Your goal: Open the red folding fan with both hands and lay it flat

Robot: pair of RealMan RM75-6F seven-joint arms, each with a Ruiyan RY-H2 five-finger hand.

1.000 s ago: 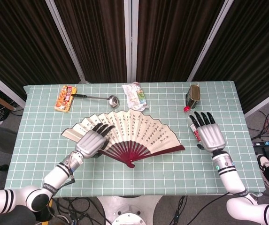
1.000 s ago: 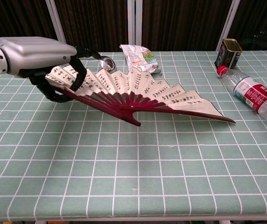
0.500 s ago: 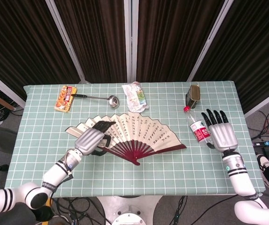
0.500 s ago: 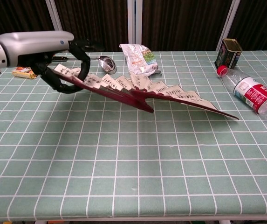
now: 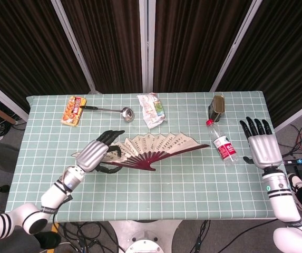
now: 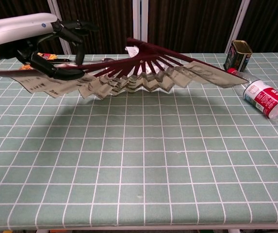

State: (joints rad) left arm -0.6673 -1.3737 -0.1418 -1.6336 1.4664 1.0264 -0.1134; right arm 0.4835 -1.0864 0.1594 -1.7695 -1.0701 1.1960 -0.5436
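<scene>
The red folding fan is spread open, with dark red ribs and a pale leaf covered in writing. It hangs in the air above the table, tipped so its leaf edge points downward. My left hand grips the fan's left end, fingers curled around the ribs. My right hand is far off at the table's right edge, fingers spread, holding nothing; the chest view does not show it.
A plastic bottle lies right of the fan, a dark tin behind it. A snack bag, a ladle and a yellow packet sit along the back of the green checked table.
My left hand lifted the open fan off the table and tipped it over, so its leaf now hangs downward. My right hand drew back further to the right, away from the bottle.
</scene>
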